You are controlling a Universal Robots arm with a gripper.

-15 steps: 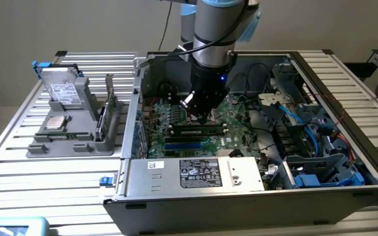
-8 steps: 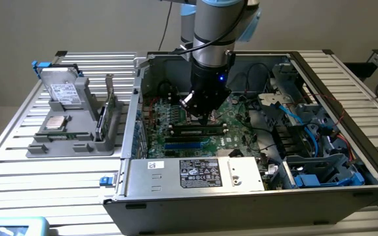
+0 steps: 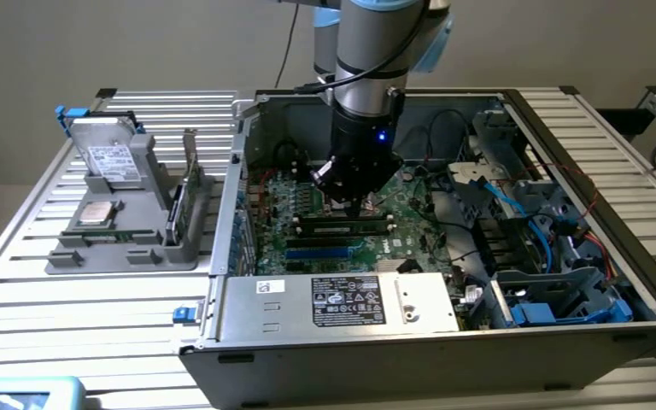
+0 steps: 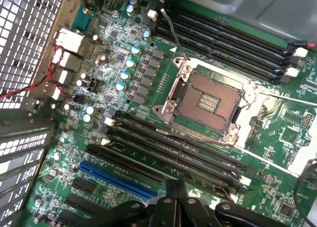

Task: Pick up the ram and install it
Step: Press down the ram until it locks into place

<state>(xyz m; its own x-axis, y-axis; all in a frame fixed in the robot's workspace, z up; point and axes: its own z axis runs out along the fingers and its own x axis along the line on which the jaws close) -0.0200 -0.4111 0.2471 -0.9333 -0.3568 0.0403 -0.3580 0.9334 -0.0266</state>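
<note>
Ram seated in a motherboard slot, beneath the gripper.
Fingers are seen clenched together, empty. The stick is judged light, stiff, fragile; its 2 flat faces are best gripped.

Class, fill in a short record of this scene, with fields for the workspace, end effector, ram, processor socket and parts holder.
workspace: open computer case on a slatted table
end effector: inside the case, low over the motherboard, fingers shut
ram: slim stick along a black slot, just below the end effector; whether it is fully seated cannot be told
processor socket: empty
parts holder: grey, outside the case at the exterior view's left, carrying a square silver chip
</note>
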